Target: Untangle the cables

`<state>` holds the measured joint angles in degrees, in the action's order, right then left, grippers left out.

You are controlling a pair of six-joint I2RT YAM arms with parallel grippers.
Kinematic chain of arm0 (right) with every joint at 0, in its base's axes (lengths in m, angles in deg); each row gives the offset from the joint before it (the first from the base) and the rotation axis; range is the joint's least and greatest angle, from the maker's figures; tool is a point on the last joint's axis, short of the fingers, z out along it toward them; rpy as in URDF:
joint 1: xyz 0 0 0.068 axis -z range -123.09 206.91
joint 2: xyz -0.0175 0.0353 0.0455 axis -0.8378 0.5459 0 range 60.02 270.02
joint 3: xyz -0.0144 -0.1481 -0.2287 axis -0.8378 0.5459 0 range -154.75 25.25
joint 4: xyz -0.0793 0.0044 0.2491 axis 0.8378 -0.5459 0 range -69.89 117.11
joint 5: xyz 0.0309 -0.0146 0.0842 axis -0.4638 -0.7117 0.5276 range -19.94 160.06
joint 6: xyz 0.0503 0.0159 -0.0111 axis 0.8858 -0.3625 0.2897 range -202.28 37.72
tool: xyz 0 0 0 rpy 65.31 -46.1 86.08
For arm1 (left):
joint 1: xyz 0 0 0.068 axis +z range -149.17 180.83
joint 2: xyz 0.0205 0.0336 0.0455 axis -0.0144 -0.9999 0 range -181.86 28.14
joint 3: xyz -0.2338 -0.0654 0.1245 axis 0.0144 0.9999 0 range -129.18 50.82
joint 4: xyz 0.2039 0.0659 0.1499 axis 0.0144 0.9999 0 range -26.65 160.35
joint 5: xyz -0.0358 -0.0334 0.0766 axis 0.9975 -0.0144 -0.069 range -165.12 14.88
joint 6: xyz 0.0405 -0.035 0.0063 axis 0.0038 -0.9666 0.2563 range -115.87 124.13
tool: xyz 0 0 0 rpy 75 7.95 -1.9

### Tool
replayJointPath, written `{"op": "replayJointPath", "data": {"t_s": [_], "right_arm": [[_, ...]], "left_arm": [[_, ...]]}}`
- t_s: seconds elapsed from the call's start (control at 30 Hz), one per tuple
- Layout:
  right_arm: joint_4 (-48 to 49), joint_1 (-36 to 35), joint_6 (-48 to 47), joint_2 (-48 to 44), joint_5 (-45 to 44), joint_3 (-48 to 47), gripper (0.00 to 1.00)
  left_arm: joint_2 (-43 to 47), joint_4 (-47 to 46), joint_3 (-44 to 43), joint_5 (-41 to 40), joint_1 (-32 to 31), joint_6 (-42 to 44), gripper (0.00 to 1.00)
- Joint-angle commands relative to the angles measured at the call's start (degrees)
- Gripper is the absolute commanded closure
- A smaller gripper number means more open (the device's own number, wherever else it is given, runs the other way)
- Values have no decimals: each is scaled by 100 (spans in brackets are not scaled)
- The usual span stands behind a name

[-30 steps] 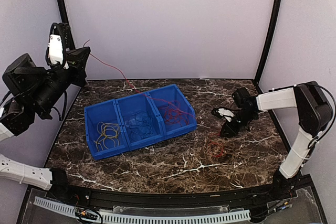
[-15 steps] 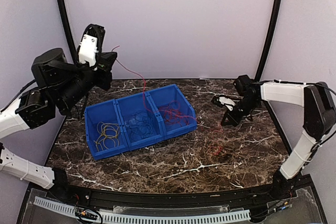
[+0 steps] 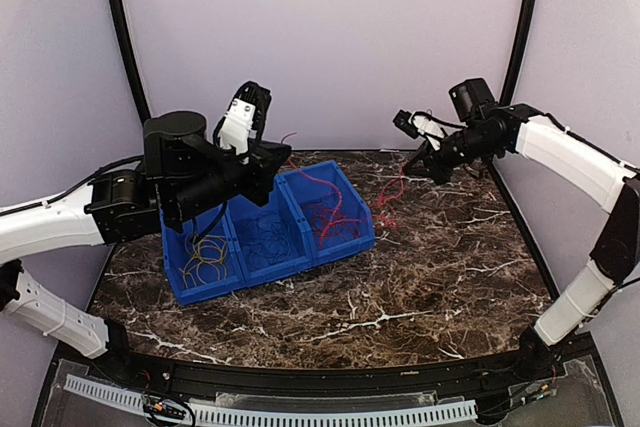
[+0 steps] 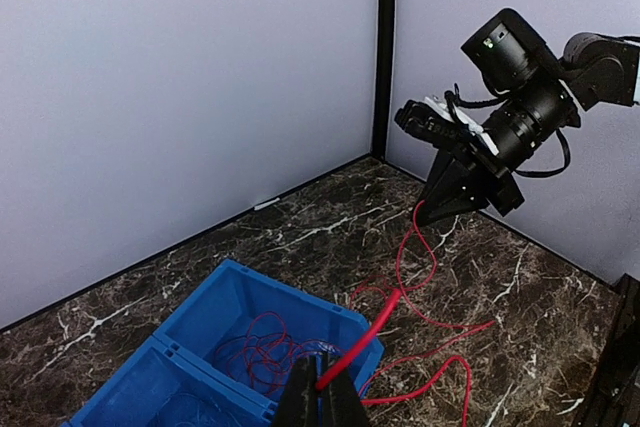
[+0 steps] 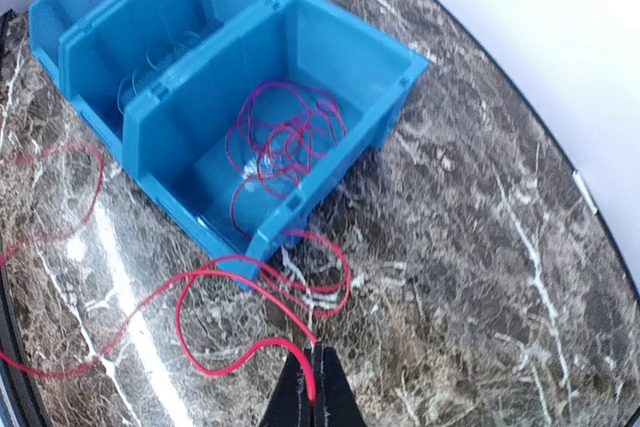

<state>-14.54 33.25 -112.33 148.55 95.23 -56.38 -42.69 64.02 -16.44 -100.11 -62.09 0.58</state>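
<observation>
The left gripper (image 4: 322, 387) is raised above the blue bin (image 3: 200, 289) and the right gripper (image 5: 312, 377) is lifted to the bin's right. Each pinches the same thin red cable (image 4: 372, 325), which sags in loose loops just beside the bin's right end.

The three-compartment bin (image 3: 205, 290) sat on the table (image 3: 420, 287), left of centre. One cable bunch (image 3: 205, 255) lay in its left compartment, a second bunch (image 3: 265, 237) in the middle one and a third bunch (image 3: 335, 219) in the right one. The left gripper (image 3: 279, 159) hung over the bin's back edge, and the right gripper (image 3: 420, 162) hung above the table's far right part. A loose cable (image 4: 400, 267), pinched in both, ran between them, its loops sagging onto the table just right of the bin.
</observation>
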Motion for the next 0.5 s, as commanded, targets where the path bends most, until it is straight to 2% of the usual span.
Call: {"op": "replayJointPath", "data": {"t_s": [0.0,0.27,0.47], "right_arm": [[48,-323,133,188,250,-903,100],[-71,-686,248,1197,278,-2610,100],[-255,-815,468,2219,199,-3385,100]], "left_arm": [[7,-631,340,392,-11,-721,100],[205,-967,605,475,-12,-911,100],[436,-1074,804,366,-10,-887,100]]}}
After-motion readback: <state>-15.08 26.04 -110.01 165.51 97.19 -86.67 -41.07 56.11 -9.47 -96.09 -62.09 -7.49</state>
